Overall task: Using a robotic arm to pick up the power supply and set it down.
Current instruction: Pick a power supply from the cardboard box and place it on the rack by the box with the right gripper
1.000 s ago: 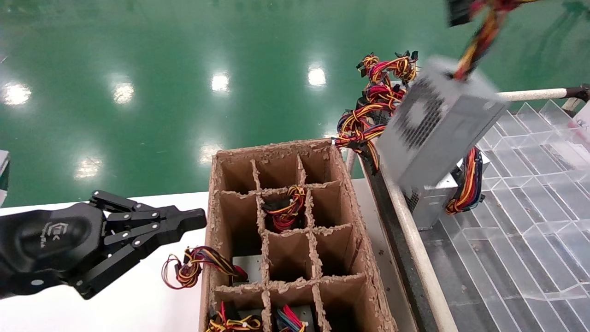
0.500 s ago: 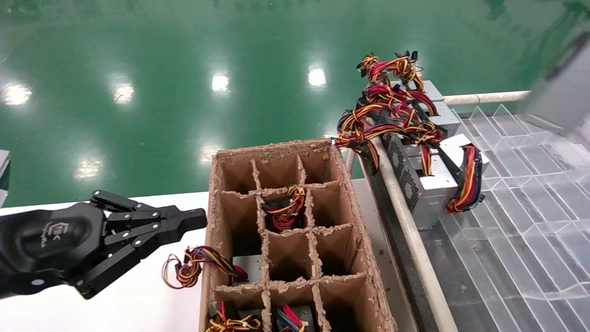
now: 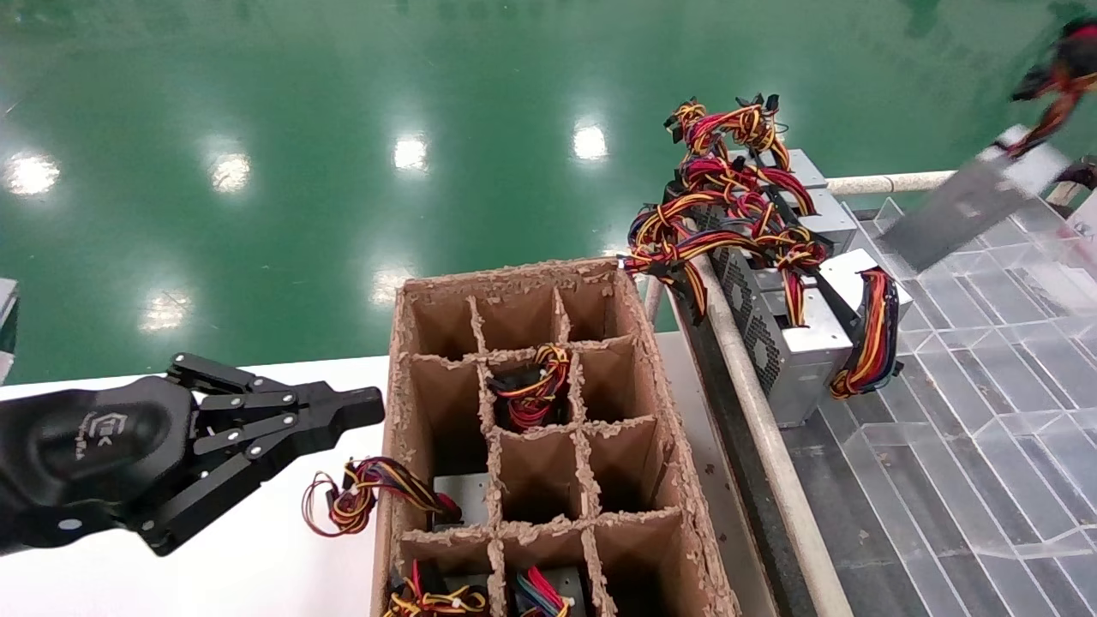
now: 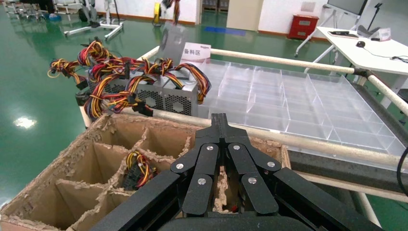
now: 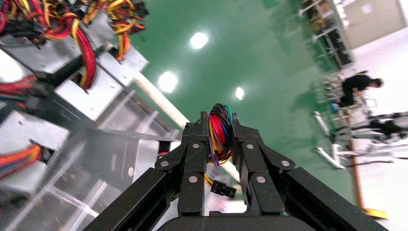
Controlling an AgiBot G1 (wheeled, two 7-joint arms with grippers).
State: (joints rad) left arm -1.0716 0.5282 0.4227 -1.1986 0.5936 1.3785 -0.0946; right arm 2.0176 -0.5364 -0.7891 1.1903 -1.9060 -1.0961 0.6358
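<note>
The right gripper (image 5: pixel 220 126) is clamped on the wire bundle (image 5: pixel 220 129) of the power supply (image 3: pixel 968 206), not on its metal case, so the box dangles tilted in mid-air at the far right, above the clear tray (image 3: pixel 986 360). Holding it by the wires looks like the easy way out of a tight cell, but it leaves the box free to swing. In the head view only the unit and its wires (image 3: pixel 1058 81) show; the arm itself is out of sight.

Other units (image 3: pixel 797 283) sit packed along the tray's far-left edge, their wires spilling over the rail (image 3: pixel 754 403), so the open space to their right seems the likely drop spot.

The left gripper (image 3: pixel 364 410) is parked over the white table (image 3: pixel 240 566), just left of the box (image 3: pixel 531 428), its fingers pressed together on nothing.
</note>
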